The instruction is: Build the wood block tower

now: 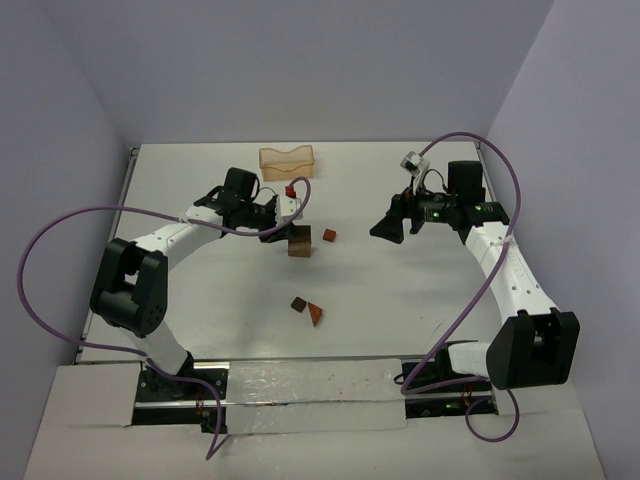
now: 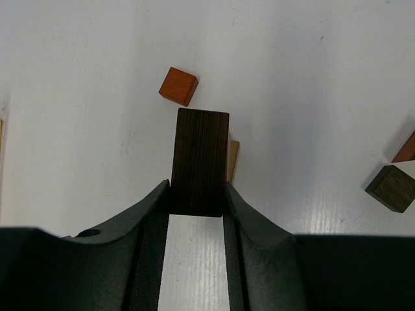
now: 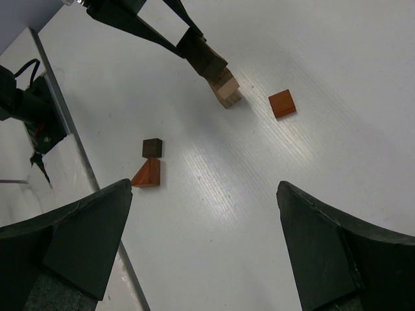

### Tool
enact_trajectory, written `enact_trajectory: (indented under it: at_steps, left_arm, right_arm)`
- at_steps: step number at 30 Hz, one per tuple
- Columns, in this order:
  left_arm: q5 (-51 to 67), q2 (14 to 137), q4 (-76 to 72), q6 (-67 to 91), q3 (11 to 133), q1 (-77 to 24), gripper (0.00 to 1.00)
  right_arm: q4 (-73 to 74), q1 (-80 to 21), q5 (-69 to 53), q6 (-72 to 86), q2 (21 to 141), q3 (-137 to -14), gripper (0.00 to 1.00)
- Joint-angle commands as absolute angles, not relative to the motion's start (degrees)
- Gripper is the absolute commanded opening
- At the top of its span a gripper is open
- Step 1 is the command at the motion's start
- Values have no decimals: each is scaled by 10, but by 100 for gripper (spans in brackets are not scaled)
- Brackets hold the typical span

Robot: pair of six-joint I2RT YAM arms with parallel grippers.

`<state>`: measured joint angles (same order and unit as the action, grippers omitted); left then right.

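While barely begun, logged as: dark brown cuboid (image 2: 200, 162) clamped in left gripper (image 2: 198, 191), on or just above tan block (image 3: 227, 92); right gripper (image 3: 204, 188) agape, empty; reddish-brown cube (image 3: 282, 103), dark cube (image 3: 152, 148), wedge (image 3: 148, 175) loose nearby, yet to stack.

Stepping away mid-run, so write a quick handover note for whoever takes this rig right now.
Left gripper: shut on the dark brown wooden cuboid, held over the tan wooden block; I cannot tell whether it is seated.
Right gripper: open, empty, hovering.
Loose on the table: reddish-brown wooden cube, small dark brown wooden cube, reddish-brown wooden wedge.
Done: tan base placed.
Left: release the cuboid, then stack the three loose pieces.
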<state>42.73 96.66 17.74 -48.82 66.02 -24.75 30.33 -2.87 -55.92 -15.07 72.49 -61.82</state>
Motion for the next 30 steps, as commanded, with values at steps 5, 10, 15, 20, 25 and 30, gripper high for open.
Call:
enact_trajectory:
  at_steps: [5, 10, 15, 20, 25, 30]
  left_arm:
    - [463, 978, 156, -490, 669, -244, 22]
    - [463, 981, 154, -490, 670, -244, 24]
    - [462, 984, 155, -492, 671, -244, 27]
    - [459, 984, 157, -496, 671, -244, 29]
    - [457, 987, 159, -497, 671, -244, 35]
    - [456, 988, 162, -499, 674, -244, 43]
  right_arm:
    - [294, -34, -562, -156, 729, -642, 100]
    - [293, -34, -562, -156, 729, -642, 100]
    - [294, -34, -564, -156, 731, -643, 100]
    - [295, -34, -565, -156, 734, -647, 100]
    - [297, -35, -566, -157, 736, -649, 100]
    - [296, -35, -566, -156, 737, -648, 100]
